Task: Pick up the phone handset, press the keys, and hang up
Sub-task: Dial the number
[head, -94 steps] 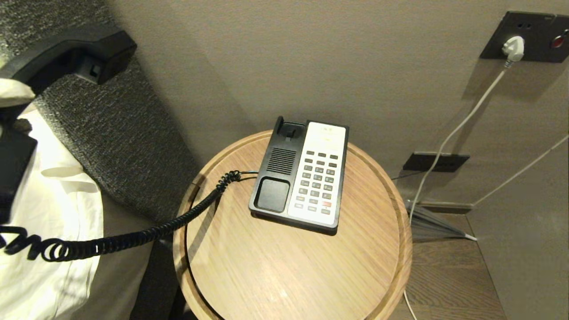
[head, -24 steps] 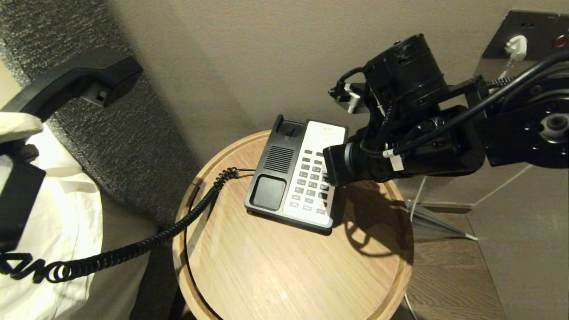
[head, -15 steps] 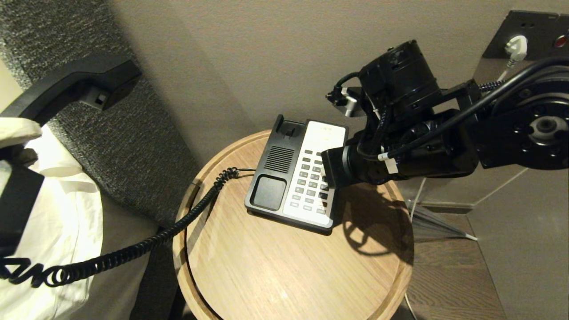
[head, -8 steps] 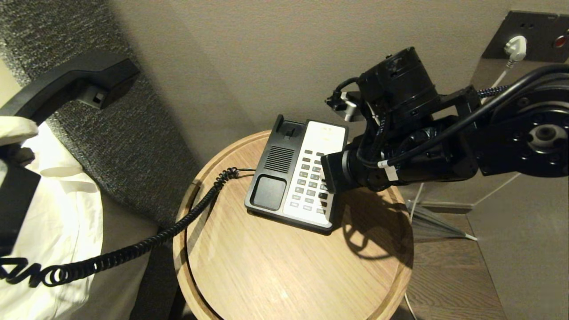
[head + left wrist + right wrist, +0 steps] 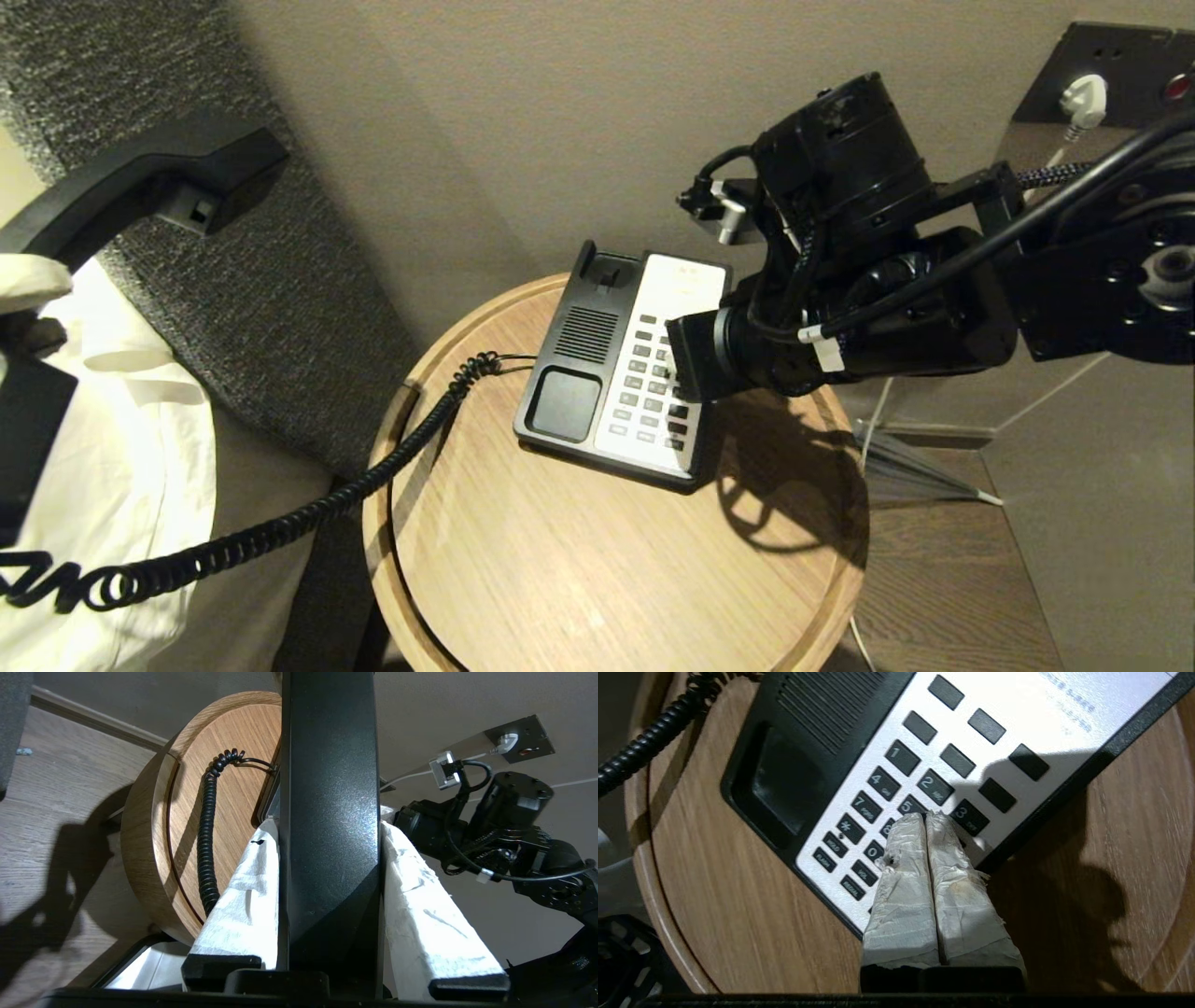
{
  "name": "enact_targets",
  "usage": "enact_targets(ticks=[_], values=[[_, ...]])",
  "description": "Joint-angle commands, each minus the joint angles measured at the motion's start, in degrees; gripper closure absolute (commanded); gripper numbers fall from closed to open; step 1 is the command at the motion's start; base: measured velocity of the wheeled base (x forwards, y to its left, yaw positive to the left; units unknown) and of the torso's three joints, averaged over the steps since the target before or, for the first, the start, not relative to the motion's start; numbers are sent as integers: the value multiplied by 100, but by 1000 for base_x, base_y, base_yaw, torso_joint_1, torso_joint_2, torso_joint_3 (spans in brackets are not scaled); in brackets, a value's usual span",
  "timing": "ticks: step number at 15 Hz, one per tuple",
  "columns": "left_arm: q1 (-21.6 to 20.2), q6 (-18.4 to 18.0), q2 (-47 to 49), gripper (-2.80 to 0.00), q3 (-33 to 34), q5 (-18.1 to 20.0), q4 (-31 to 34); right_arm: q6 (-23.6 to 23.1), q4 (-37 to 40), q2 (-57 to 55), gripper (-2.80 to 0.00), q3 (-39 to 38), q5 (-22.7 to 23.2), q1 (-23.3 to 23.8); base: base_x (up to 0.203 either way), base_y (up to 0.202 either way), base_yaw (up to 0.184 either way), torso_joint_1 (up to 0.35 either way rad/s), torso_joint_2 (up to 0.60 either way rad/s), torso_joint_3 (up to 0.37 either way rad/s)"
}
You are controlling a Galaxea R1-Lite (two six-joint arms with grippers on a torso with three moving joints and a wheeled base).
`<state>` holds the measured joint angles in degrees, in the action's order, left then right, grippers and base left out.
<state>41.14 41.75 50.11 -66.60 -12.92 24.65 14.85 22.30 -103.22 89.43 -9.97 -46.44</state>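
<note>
**Taped fingers on the keypad – dialing step**

White-taped right gripper (image 5: 927, 819), fingers pressed together w/ nothing held, tip down at the 5–6 keys of the phone base (image 5: 616, 373). Further left, left gripper (image 5: 327, 826) clamps the phone handset (image 5: 329, 802), raised off its cradle. Next: lift, shift, press another key – then hang up.

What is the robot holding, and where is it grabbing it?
The left gripper grips the phone handset around its middle bar. The right gripper holds nothing.
</note>
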Motion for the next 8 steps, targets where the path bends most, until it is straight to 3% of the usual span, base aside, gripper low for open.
enact_targets(ticks=[1,8], values=[[-1,26,-10,0,6,-9,13,9,-8,-39,0,108,4,-57,0,0,0,0,0,0],[-1,26,-81,0,103,-9,13,36,20,-198,0,136,-47,-58,0,0,0,0,0,0]])
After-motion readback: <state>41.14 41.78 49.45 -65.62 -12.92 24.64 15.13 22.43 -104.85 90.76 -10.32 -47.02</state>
